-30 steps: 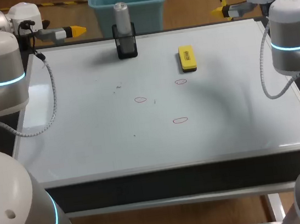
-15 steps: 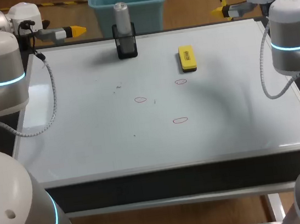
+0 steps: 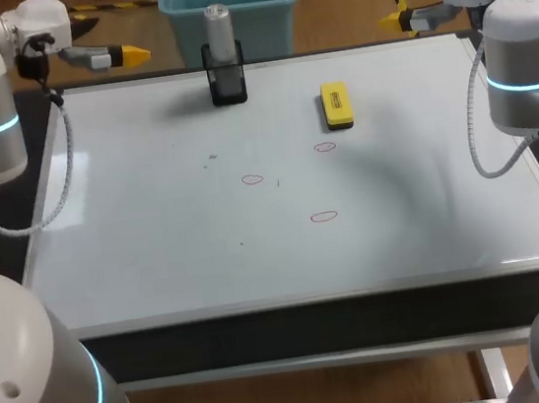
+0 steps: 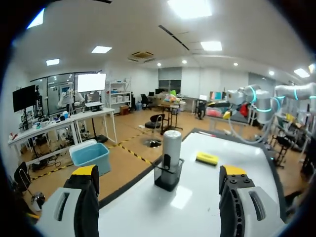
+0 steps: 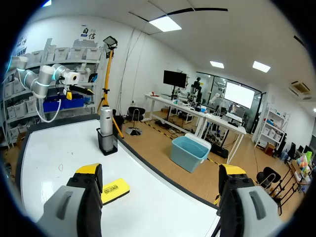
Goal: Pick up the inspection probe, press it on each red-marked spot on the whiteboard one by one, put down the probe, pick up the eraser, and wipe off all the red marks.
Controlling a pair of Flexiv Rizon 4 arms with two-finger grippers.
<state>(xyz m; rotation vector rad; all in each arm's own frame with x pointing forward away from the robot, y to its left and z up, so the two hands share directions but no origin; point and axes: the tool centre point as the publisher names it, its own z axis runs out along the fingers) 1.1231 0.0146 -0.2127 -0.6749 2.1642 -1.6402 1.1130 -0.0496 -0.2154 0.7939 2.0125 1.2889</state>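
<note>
**Left gripper (image 4: 158,171) and right gripper (image 5: 160,170) gape empty off the whiteboard (image 3: 159,266)**

The head view places the left gripper beyond the board's far edge toward 10 o'clock and the right toward 2 o'clock. Only the wrist views show each pair of fingers spread wide, holding nothing. The probe (image 3: 218,27) stands in its black holder (image 3: 227,86) at 11 o'clock. The yellow eraser (image 3: 335,104) lies at 1 o'clock. Three red marks (image 3: 324,217) near the centre are legible only from the head view.
</note>
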